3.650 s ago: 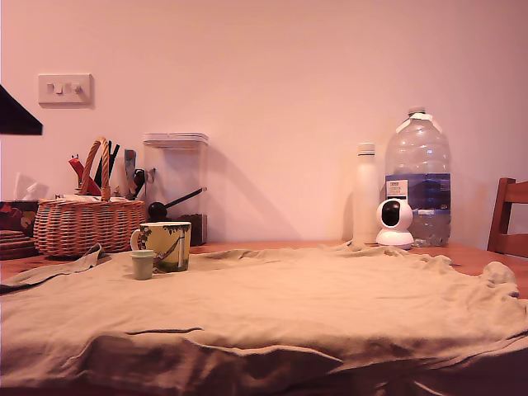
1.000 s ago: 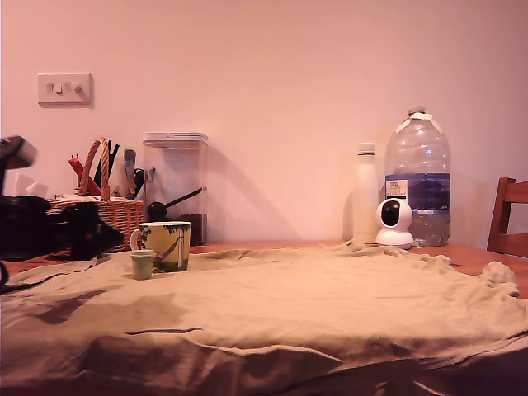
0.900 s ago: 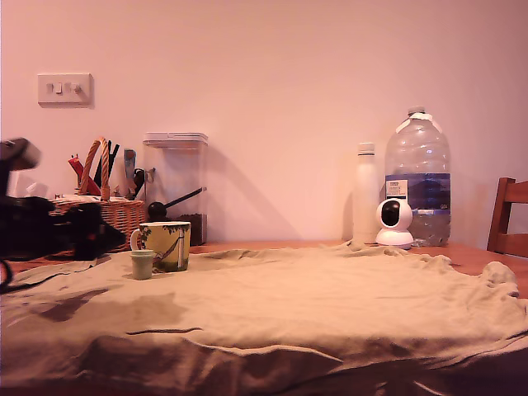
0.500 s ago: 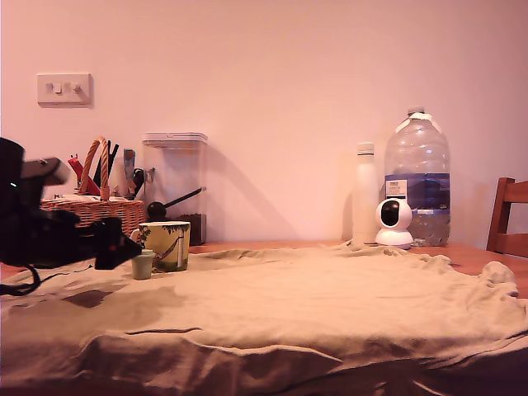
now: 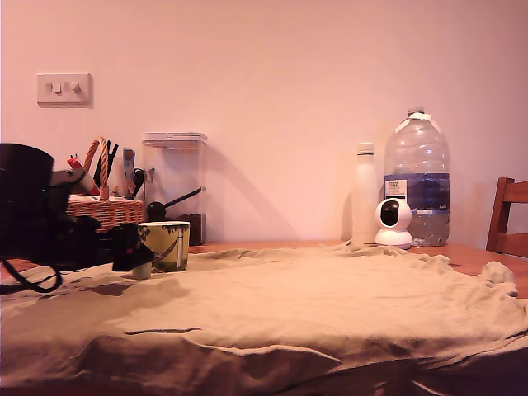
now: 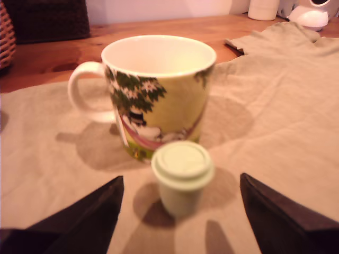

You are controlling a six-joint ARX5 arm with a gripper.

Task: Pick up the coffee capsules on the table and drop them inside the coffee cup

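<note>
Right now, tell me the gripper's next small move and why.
Probably ease forward, then close. The gripper is open, and the capsule stands upright ahead of its fingertips, not yet between them, just in front of the mug.

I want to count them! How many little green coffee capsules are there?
1. The small pale green capsule stands upright on the tan cloth, in front of the yellow-green patterned mug, just ahead of the open gripper's fingertips.

**The room around my workspace**

A plain pale wall (image 5: 289, 74) carries a white switch plate (image 5: 63, 88). My wooden table (image 5: 478, 256) lies under a rumpled tan cloth (image 5: 313, 305); a wooden chair (image 5: 510, 219) stands at the exterior view's right. Warm, pinkish light.
</note>
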